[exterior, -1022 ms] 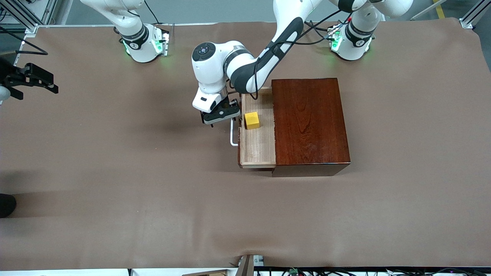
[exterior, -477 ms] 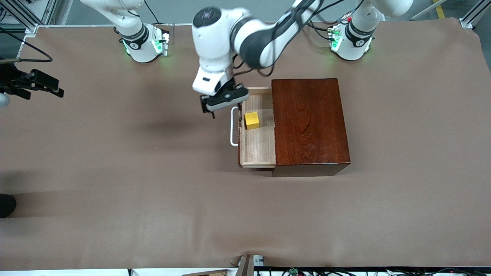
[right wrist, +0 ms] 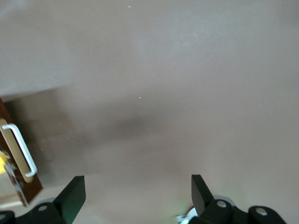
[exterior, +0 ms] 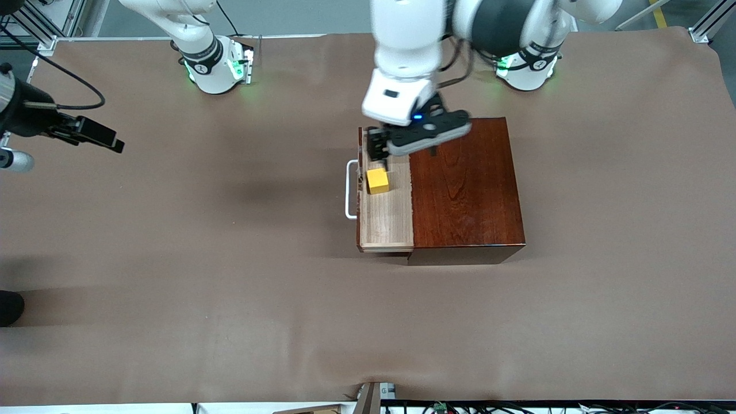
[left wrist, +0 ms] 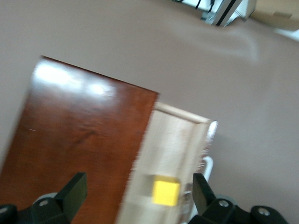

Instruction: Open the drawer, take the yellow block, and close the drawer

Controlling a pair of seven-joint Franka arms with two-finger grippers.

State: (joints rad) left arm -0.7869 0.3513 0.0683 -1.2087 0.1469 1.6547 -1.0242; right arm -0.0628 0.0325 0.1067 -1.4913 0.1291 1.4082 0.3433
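A: Which step is in hand?

B: I'd say the left gripper's drawing back from the yellow block (exterior: 378,180). The drawer (exterior: 386,213) stands pulled out of the wooden box (exterior: 466,184), toward the right arm's end of the table, with its white handle (exterior: 349,191) on the front. The block lies on the drawer's pale floor, near the front wall and toward the end farther from the front camera. Nothing holds it.

A: And the left gripper (exterior: 402,152)?

B: Up in the air over the drawer's farther end and the box's edge, at about one o'clock from the block in the front view. Its fingers (left wrist: 72,191) are spread wide; in the left wrist view the block (left wrist: 166,192) sits between them, closer to one finger. The wrist points straight down and the arm comes in from its base.

A: What does the next move call for?

B: Carry the left gripper on away from the drawer, leaving the block where it lies. Closing the drawer is not yet done.

A: The right gripper (exterior: 95,135)?

B: It moves over bare table at about nine o'clock from the drawer, well apart, its fingers (right wrist: 72,193) spread and empty.
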